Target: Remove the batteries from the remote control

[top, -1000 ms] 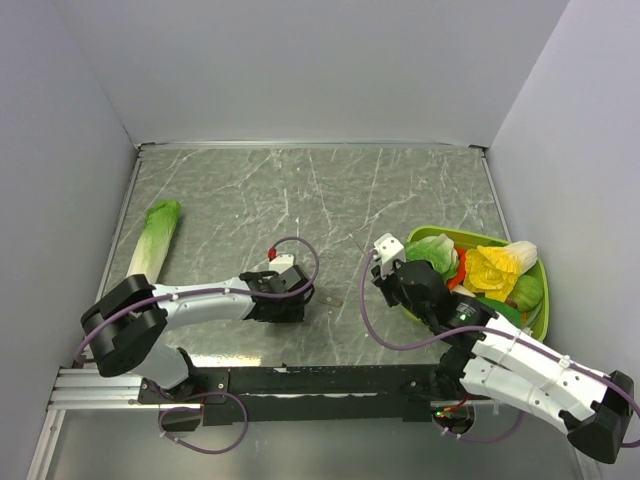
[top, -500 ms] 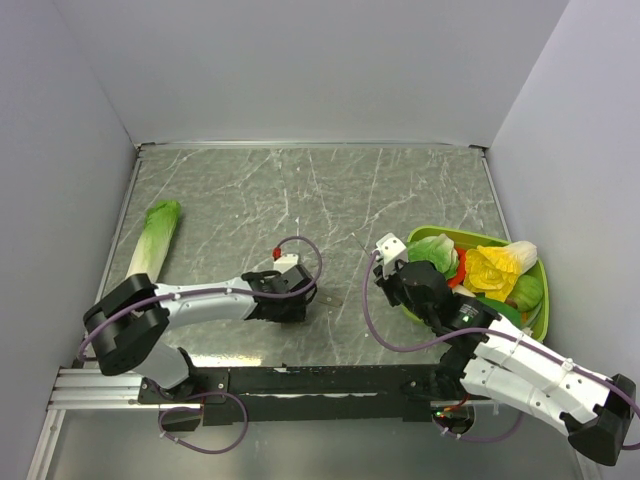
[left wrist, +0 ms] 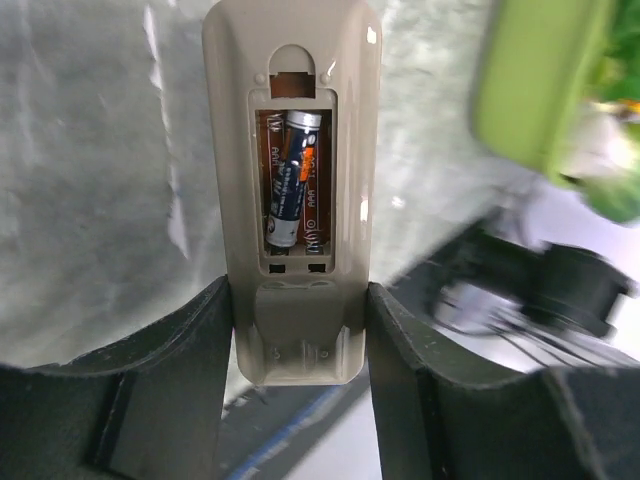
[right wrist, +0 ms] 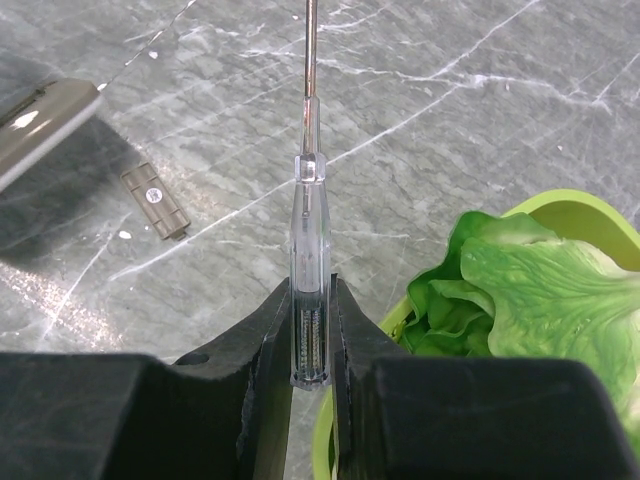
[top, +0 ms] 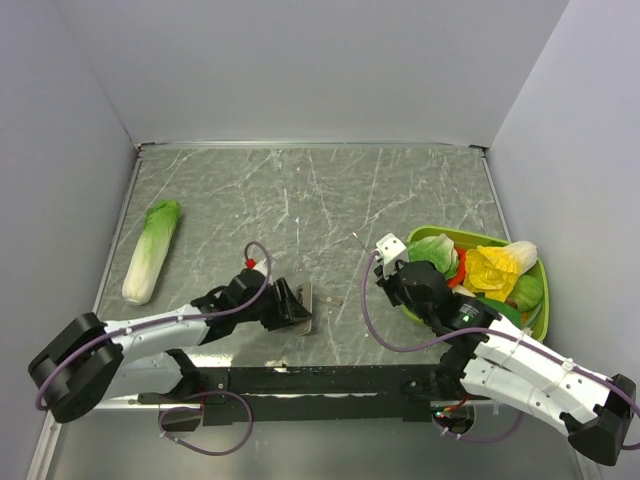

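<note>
My left gripper [top: 292, 306] [left wrist: 300, 340] is shut on the lower end of the remote control [top: 304, 304] [left wrist: 292, 180], held raised off the table near its front edge. The remote's grey-tan back faces the left wrist camera, and its compartment is uncovered. One dark blue battery [left wrist: 292, 178] lies in the left slot; the slot beside it shows bare brown. My right gripper [top: 386, 262] [right wrist: 309, 295] is shut on a clear-handled screwdriver [right wrist: 308, 250], whose thin shaft points away over the table. The remote control [right wrist: 40, 125] also shows at the upper left of the right wrist view.
A small tan battery cover [right wrist: 155, 200] lies loose on the table between the grippers. A green bowl [top: 544, 300] [right wrist: 560, 215] of toy vegetables stands at the right, close by the right gripper. A long pale-green cabbage [top: 150, 250] lies at the left.
The left gripper closed on the remote and lifted it off the table, tilting it, while the left arm swung lower and toward the front edge. The right arm barely moved.
</note>
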`<state>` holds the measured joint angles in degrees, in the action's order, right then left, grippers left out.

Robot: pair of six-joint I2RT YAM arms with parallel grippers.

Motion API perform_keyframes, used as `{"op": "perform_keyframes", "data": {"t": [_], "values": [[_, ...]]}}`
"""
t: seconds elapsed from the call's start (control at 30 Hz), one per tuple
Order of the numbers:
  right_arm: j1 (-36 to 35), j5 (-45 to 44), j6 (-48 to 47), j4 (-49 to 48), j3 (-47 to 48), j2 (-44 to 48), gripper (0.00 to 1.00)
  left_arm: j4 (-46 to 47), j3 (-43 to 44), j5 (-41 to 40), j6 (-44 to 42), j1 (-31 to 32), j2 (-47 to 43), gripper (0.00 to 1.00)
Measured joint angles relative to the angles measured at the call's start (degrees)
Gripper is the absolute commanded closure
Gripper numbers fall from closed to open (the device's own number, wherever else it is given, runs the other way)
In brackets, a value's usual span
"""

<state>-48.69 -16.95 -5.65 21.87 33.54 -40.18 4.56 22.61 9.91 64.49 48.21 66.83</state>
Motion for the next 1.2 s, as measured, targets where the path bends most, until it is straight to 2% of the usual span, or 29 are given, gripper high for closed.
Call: {"op": "perform_keyframes", "data": {"t": [0.2,0.3,0.67,0.93,1.2], "values": [[0.0,-0.1,0.0,0.0,0.2,-0.1,1.0,12.9,-6.8,8.4,7.5,-2.2,-1.8,0.99],[0.0,-0.2,0.0,0.0,0.2,-0.1,1.0,22.2,-9.2,12.1,11.8,-2.8,-0.4,0.99],[0.0,-0.3,0.0,0.1,0.2,0.0,1.0,59.9,-18.5,21.6,29.4,-5.8,16.3,0.99],[0.0,-0.7,0.0,0.1,0.2,0.1,1.0,71.8,-18.7,24.8,38.9,-7.2,32.7,0.99],[0.0,-1.0,0.0,0.2,0.2,0.3,1.0,72.9,-18.8,25.0,41.7,-7.2,32.4,0.99]]}}
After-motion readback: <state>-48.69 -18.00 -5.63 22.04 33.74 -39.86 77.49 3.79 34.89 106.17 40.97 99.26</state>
